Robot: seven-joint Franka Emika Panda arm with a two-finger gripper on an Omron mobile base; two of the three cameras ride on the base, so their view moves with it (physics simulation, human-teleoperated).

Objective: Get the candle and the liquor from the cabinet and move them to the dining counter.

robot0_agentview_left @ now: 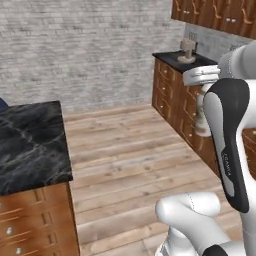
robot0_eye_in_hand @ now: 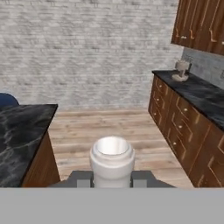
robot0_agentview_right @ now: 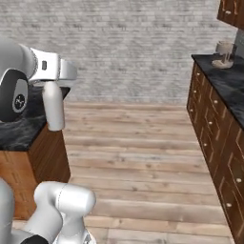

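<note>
The liquor [robot0_eye_in_hand: 111, 158], a pale grey-white bottle, stands upright between my fingers [robot0_eye_in_hand: 81, 179], seen from above its open mouth. My gripper [robot0_eye_in_hand: 111, 180] is shut on it. In the right base view the liquor [robot0_agentview_right: 53, 108] hangs under the gripper [robot0_agentview_right: 51, 86], just off the near corner of the dining counter [robot0_agentview_right: 19, 129]. From the left base the liquor [robot0_agentview_left: 202, 119] is partly hidden behind my arm. The dining counter [robot0_agentview_left: 30, 145] is a black marble slab on a wooden base, to the left of the bottle [robot0_eye_in_hand: 19, 131]. The candle and the cabinet are out of view.
A long wall counter [robot0_eye_in_hand: 199, 98] with brown drawers runs along the right, with a small beige object [robot0_agentview_right: 224, 54] at its far end. Wood wall cupboards [robot0_eye_in_hand: 201, 24] hang above it. A blue stool [robot0_eye_in_hand: 6, 99] stands behind the island. Bare wood floor [robot0_agentview_right: 138, 143] lies between.
</note>
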